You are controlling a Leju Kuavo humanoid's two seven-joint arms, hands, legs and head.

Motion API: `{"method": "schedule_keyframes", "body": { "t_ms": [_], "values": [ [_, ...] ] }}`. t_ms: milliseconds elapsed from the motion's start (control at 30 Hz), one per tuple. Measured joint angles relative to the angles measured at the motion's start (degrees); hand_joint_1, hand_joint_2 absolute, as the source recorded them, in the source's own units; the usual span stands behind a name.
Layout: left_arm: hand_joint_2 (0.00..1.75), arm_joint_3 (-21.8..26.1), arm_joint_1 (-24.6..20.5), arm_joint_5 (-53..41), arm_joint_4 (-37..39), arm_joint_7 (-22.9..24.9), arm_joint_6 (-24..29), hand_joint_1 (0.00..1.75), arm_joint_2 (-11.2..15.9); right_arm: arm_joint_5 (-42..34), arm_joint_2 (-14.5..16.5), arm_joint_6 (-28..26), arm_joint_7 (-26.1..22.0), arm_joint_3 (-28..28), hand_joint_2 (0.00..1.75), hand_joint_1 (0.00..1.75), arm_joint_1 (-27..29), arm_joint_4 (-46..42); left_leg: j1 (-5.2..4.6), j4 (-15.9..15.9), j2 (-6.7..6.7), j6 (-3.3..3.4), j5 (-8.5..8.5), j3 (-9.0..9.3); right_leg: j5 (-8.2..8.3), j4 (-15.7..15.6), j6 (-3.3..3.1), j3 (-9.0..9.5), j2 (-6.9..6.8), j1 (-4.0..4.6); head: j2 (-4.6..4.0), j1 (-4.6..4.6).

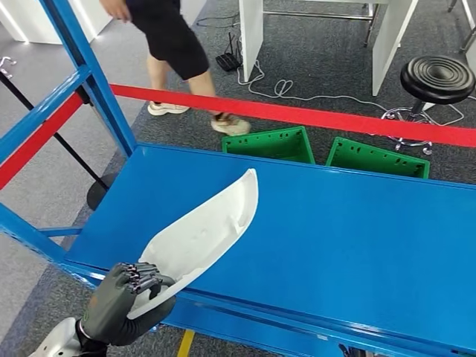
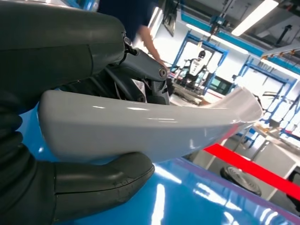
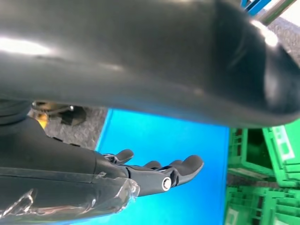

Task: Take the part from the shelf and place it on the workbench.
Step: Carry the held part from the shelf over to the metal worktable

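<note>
While the white part [image 1: 204, 230] is held tilted above the blue shelf [image 1: 348, 238], the left hand [image 1: 115, 301] is gripping its near end at the shelf's front edge. The right hand [image 3: 155, 173] is holding nothing, its fingers stretched out flat. Behind the shelf a red bar [image 1: 314, 117] is crossing, with green crates [image 1: 269, 143], a black stool [image 1: 438, 78] and a person's legs [image 1: 168, 52] beyond it.

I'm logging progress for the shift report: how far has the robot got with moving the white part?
Done: the left robot hand grips the near end of the white curved part, thumb under, fingers over. In hand: the part's far end lies over the blue shelf surface, and the part is lifted off it. Left: carrying it away and placing it on the workbench. The right robot hand holds nothing, fingers extended.
</note>
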Motion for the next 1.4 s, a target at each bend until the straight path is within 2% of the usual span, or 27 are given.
{"method": "schedule_keyframes", "body": {
  "t_ms": [33, 133, 200, 267, 333, 367, 433, 467, 500, 600, 633, 667, 733, 800, 867, 900, 967, 1000, 1033, 1067, 1133, 1167, 1233, 1267, 1300, 1333, 1400],
  "values": [
    [1.75, 0.0, 0.2, 0.0, 0.0, 0.1, 0.1, 1.69, 0.2, -0.6, -0.2, -0.1, -0.1, 0.4, 0.00, 0.00, 0.3, 0.0, -0.26, -1.2, -0.06, 0.22, 0.25, 0.46, 0.41, -0.4, 0.04, -0.14, -0.07, -0.32, 0.00, -0.01],
    [1.75, 0.0, 0.4, 0.0, 0.0, 0.2, 0.4, 1.69, 0.6, -1.3, -1.0, -0.5, -0.3, 1.3, 0.00, 0.00, 1.2, -0.2, -0.26, -5.3, 0.63, -0.69, 2.79, 1.48, 1.01, -2.4, -0.05, -0.34, 1.05, -0.68, 0.00, -0.26],
    [1.75, -0.1, 0.1, 0.0, 0.0, 0.3, 0.5, 1.69, 0.6, -1.5, -1.6, -0.8, -0.2, 2.0, 0.00, 0.00, 2.1, -0.2, 0.50, -7.6, 1.20, -1.14, 3.98, 2.72, -2.17, -1.0, -0.58, 0.17, 2.09, -0.03, 0.00, -0.14],
    [1.75, -0.1, -0.1, -0.1, 0.0, 0.4, 0.6, 1.69, 0.6, -1.7, -2.2, -1.1, -0.2, 2.6, 0.00, 0.00, 2.3, -0.2, 0.91, -7.8, 1.57, -1.37, 4.17, 3.17, -6.30, 3.8, -0.32, 0.72, 2.44, 0.32, 0.00, -0.07],
    [1.75, -0.2, -0.1, -0.3, 0.0, 0.6, 0.6, 1.69, 0.6, -1.9, -2.7, -1.4, -0.3, 3.3, 0.00, 0.00, 1.7, -0.4, 1.58, -7.2, 1.75, -1.68, 4.27, 2.88, -7.03, 6.7, 1.01, 1.75, 2.44, 0.01, 0.00, -0.12],
    [1.75, -0.3, 0.0, -0.3, 0.0, 0.6, 0.6, 1.69, 0.6, -2.0, -2.9, -1.6, -0.3, 3.6, 0.00, 0.00, 1.5, -0.6, 2.15, -6.7, 1.67, -2.01, 4.31, 2.48, -5.67, 5.8, 2.03, 3.01, 2.39, -0.37, 0.00, -0.11],
    [1.75, -0.4, 0.2, -0.4, 0.0, 0.6, 0.6, 1.69, 0.6, -2.4, -3.2, -1.7, -0.7, 4.0, 0.00, 0.00, 0.7, -1.0, 3.39, -5.0, 1.29, -3.25, 4.28, 0.99, -3.11, 1.2, 5.29, 5.81, 2.22, -1.15, 0.00, 0.12],
    [1.75, -0.4, 0.5, -0.4, -0.1, 0.7, 0.6, 1.69, 0.6, -2.7, -3.3, -1.7, -1.3, 4.2, 0.00, 0.00, 0.1, -1.4, 3.73, -3.8, 1.05, -3.90, 4.21, 0.11, -2.64, -0.7, 6.39, 6.66, 2.32, -1.35, 0.00, 0.56],
    [1.75, -0.4, 0.7, -0.4, -0.1, 0.7, 0.7, 1.69, 0.7, -3.0, -3.4, -1.7, -1.9, 4.3, 0.00, 0.00, -0.8, -1.9, 3.74, -2.9, 0.86, -4.42, 4.17, -0.71, -2.83, -1.6, 6.59, 6.89, 2.46, -1.45, 0.00, 0.77],
    [1.75, -0.3, 1.0, -0.7, -0.2, 0.9, 1.0, 1.69, 0.9, -3.0, -3.6, -2.5, -2.6, 4.3, 0.00, 0.00, -2.6, -3.6, 3.14, -1.8, 0.74, -5.25, 4.41, -2.22, -2.70, -0.5, 4.28, 5.45, 2.79, -1.82, 0.00, 0.34],
    [1.75, -0.3, 1.0, -0.8, -0.3, 1.1, 1.1, 1.69, 1.0, -2.6, -3.6, -3.0, -2.4, 4.2, 0.00, 0.00, -2.9, -4.3, 3.07, -1.3, 0.85, -5.62, 3.85, -2.85, -2.51, 0.0, 3.82, 4.60, 2.82, -1.86, 0.00, -0.02],
    [1.75, -0.3, 1.1, -0.9, -0.4, 1.3, 1.2, 1.69, 1.0, -2.0, -3.6, -3.6, -2.1, 4.0, 0.00, 0.00, -2.9, -5.0, 3.09, 0.0, 0.93, -5.97, 2.49, -3.73, -2.21, 0.4, 3.37, 3.76, 2.83, -1.78, 0.00, -0.31],
    [1.75, -0.3, 1.3, -1.0, -0.6, 1.7, 1.6, 1.69, 1.1, 0.0, -3.6, -4.4, -1.2, 2.9, 0.00, 0.00, -3.1, -6.7, 3.21, 6.0, 1.09, -6.01, -2.15, -6.09, -1.23, 0.3, 2.64, 2.63, 2.91, -1.10, 0.00, -1.04],
    [1.75, -0.3, 1.4, -1.0, -0.7, 1.9, 2.1, 1.69, 1.2, 3.0, -3.4, -4.5, -0.1, 1.0, 0.00, 0.00, -3.2, -7.8, 2.95, 13.1, 1.09, -4.95, -5.66, -8.10, 0.06, -0.3, 2.17, 1.91, 2.87, 0.04, 0.00, -1.23],
    [1.75, -0.3, 1.5, -1.0, -0.7, 2.1, 2.6, 1.69, 1.4, 6.6, -2.8, -4.0, 1.2, -1.6, 0.00, 0.00, -3.2, -8.1, 1.92, 14.9, 1.04, -2.64, -5.01, -7.57, 1.39, -1.1, 1.04, 1.10, 2.90, 1.64, 0.00, -1.31],
    [1.75, -0.3, 1.6, -1.0, -0.8, 2.2, 2.8, 1.69, 1.5, 8.3, -2.3, -3.5, 1.8, -3.2, 0.00, 0.00, -3.2, -8.1, 1.03, 13.0, 0.96, -0.82, -3.47, -5.96, 2.17, -1.6, 0.21, 0.66, 2.97, 2.63, 0.00, -1.34],
    [1.75, -0.3, 1.9, -1.0, -1.0, 2.5, 3.3, 1.69, 1.9, 11.4, -1.0, -2.4, 2.9, -6.3, 0.00, 0.00, -3.5, -7.9, -0.23, 6.0, 0.39, 4.54, -1.24, -0.99, 3.81, -2.7, -1.43, -0.12, 3.36, 4.04, 0.00, -0.70],
    [1.75, -0.3, 2.0, -1.0, -1.2, 2.7, 3.6, 1.69, 2.1, 12.7, -0.3, -1.8, 3.4, -7.9, 0.00, 0.00, -3.7, -7.6, -0.69, 2.3, 0.30, 6.49, -0.78, 1.37, 4.53, -3.1, -1.78, -0.39, 3.52, 4.07, 0.00, -0.21],
    [1.75, -0.3, 2.2, -0.9, -1.4, 2.9, 4.0, 1.69, 2.5, 14.2, 0.6, -1.1, 3.7, -9.5, 0.00, 0.00, -3.9, -7.1, -0.95, -0.5, 0.21, 7.61, -0.54, 2.98, 5.25, -3.5, -1.60, -0.51, 3.68, 3.64, 0.00, 0.23],
    [1.75, -0.4, 2.4, -0.9, -1.6, 3.0, 4.3, 1.69, 2.9, 15.9, 1.5, -0.3, 4.0, -11.3, 0.00, 0.00, -4.1, -6.4, -1.33, -2.6, 0.37, 7.64, -0.03, 3.95, 5.97, -4.0, -1.00, -0.57, 3.72, 3.15, 0.00, 0.47],
    [1.75, -0.5, 2.5, -0.8, -1.8, 3.5, 4.9, 1.69, 3.5, 20.0, 3.2, 1.7, 4.1, -15.2, 0.00, 0.00, -4.4, -5.2, -1.34, -5.5, 0.51, 6.87, 2.34, 4.15, 7.21, -5.2, 0.00, -0.63, 3.82, 2.71, 0.00, -0.04],
    [1.75, -0.6, 2.5, -0.8, -1.9, 3.8, 5.1, 1.69, 3.8, 22.1, 4.1, 2.7, 4.1, -17.2, 0.00, 0.00, -4.5, -4.5, -0.87, -7.0, 0.54, 6.60, 3.72, 4.08, 6.43, -5.2, 0.29, -0.90, 3.79, 2.86, 0.00, -0.18],
    [1.75, -0.9, 2.7, -0.8, -2.0, 4.3, 5.5, 1.69, 4.1, 25.9, 5.7, 4.5, 3.8, -21.4, 0.00, 0.00, -4.9, -3.1, 0.51, -8.9, 0.61, 5.04, 6.18, 3.17, 1.58, -2.4, 1.14, -1.81, 3.58, 2.90, 0.00, -0.17],
    [1.75, -1.1, 2.7, -0.8, -2.0, 4.5, 5.6, 1.69, 4.2, 27.2, 6.5, 5.2, 3.7, -23.4, 0.00, 0.00, -5.1, -2.4, 1.19, -9.1, 0.64, 4.02, 7.14, 2.28, -1.33, 0.4, 1.89, -2.16, 3.44, 2.51, 0.00, -0.05],
    [1.75, -1.2, 2.8, -0.8, -2.0, 4.6, 5.7, 1.69, 4.4, 28.3, 7.1, 5.7, 3.7, -25.1, 0.00, 0.00, -5.4, -1.7, 1.89, -9.1, 0.73, 2.66, 8.03, 1.24, -3.01, 3.5, 2.77, -2.36, 3.25, 1.97, 0.00, -0.02],
    [1.75, -1.4, 2.8, -0.8, -2.0, 4.7, 5.8, 1.69, 4.5, 28.9, 7.6, 6.0, 3.6, -26.6, 0.00, 0.00, -5.6, -1.1, 2.62, -9.1, 0.85, 1.26, 8.90, 0.09, -3.06, 6.3, 3.74, -2.21, 3.05, 1.30, 0.00, 0.02],
    [1.75, -1.5, 2.8, -0.9, -2.0, 4.8, 5.8, 1.69, 4.5, 29.4, 8.2, 6.2, 3.6, -28.7, 0.00, 0.00, -5.8, -0.2, 4.15, -8.5, 1.13, -1.36, 10.58, -2.54, 0.82, 8.1, 6.17, -0.22, 2.77, -0.27, 0.00, 0.00]
  ]
}}
